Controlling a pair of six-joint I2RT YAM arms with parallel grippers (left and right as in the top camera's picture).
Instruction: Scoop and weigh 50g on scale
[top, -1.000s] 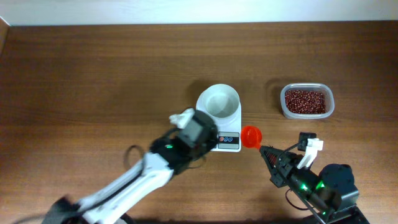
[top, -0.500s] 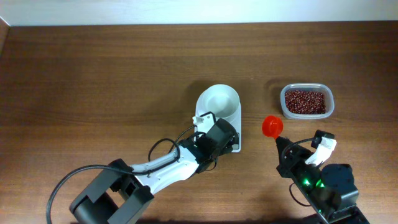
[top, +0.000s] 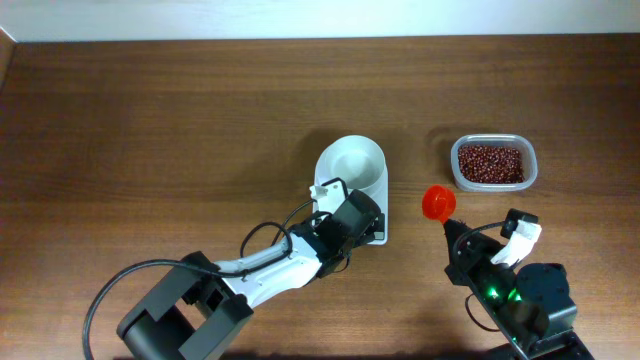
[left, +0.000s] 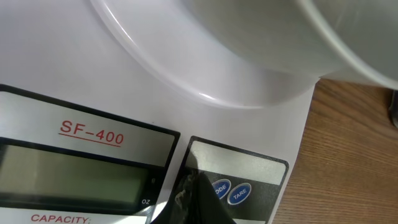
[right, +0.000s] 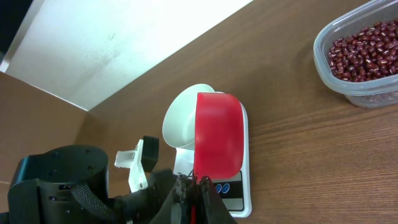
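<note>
Wooden table: one scale, one tub of beans; left fingers closed, right fingers gripping one scoop.

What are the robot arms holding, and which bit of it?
The right end effector grips the orange-red scoop by its handle end, cup empty. The left end effector holds nothing; shut, its tip is by the scale's blue buttons.
</note>
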